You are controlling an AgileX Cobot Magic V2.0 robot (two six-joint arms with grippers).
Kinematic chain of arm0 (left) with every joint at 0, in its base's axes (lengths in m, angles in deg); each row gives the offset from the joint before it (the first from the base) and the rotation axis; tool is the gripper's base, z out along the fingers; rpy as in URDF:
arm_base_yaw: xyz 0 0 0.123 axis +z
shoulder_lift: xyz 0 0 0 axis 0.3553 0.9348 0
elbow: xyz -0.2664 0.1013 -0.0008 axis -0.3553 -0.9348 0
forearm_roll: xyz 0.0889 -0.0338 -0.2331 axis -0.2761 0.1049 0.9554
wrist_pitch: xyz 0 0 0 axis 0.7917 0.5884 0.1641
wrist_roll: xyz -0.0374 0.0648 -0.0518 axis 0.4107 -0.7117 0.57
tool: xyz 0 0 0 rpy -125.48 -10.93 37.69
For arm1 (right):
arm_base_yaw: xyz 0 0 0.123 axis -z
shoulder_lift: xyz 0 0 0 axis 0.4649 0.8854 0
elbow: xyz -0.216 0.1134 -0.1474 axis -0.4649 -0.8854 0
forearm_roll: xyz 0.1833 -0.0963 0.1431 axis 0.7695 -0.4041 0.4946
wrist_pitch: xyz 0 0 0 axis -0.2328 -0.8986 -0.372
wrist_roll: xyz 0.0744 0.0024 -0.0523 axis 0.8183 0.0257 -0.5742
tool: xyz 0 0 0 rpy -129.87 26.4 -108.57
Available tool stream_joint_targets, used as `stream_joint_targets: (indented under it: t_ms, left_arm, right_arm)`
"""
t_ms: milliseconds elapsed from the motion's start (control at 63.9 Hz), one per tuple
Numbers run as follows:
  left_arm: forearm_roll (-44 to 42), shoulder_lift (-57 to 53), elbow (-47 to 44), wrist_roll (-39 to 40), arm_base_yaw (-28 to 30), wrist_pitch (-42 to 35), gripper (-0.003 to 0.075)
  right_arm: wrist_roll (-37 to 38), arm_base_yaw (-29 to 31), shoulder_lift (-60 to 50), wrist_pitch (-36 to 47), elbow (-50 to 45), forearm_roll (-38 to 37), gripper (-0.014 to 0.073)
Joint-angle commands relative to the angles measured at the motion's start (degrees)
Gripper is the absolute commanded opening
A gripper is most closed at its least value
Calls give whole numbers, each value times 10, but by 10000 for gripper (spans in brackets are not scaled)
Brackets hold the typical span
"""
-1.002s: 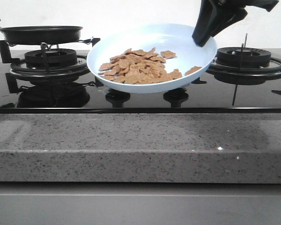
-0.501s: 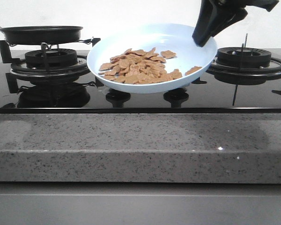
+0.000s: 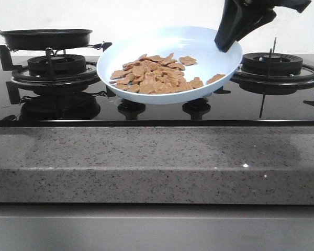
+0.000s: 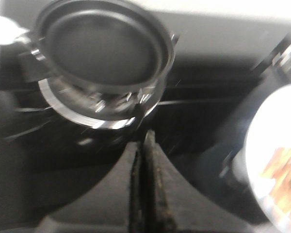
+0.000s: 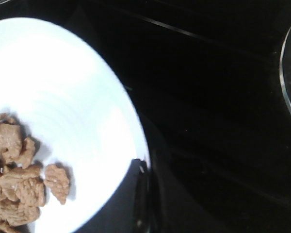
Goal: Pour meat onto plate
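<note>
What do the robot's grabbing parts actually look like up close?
Each tool is matte black. The left tool has two broad wedge-shaped fingers tapering to narrow tips. The right tool looks like a smooth, tapered black wedge. No cables or markings show.

The left wrist view is motion-blurred, the plate (image 4: 274, 160) and meat (image 4: 283, 170) cut by its edge, and the right end effector (image 3: 227, 42) runs off the front view's top.

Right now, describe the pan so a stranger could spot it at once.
Start at the black glass stove behind the grey stone counter. On its left burner sits the pan, black, round and empty. The pale-blue plate next to it holds the meat.
</note>
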Motion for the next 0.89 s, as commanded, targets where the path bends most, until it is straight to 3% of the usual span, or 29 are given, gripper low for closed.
stream_joint_targets:
  t_ms: [0,110,266,579,877]
  left_arm:
    - [-125,-57,-15,96,-45,-44,-20]
    - [-225,-118,-67,174,-95,-51,-20]
    - [-261,-211,-156,201,-142,-88,-20]
    - [-279,-332,-267,201,-145,-174,-20]
    - [-279,-357,-278,201,-145,-209,-20]
  right_arm:
    - [-3,1,-26,30,16,14,-70]
    - [-3,1,-26,30,16,14,-70]
    - [-3,1,-26,30,16,14,-70]
    - [-3,1,-26,30,16,14,-70]
    - [-3,1,-26,30,16,14,-70]
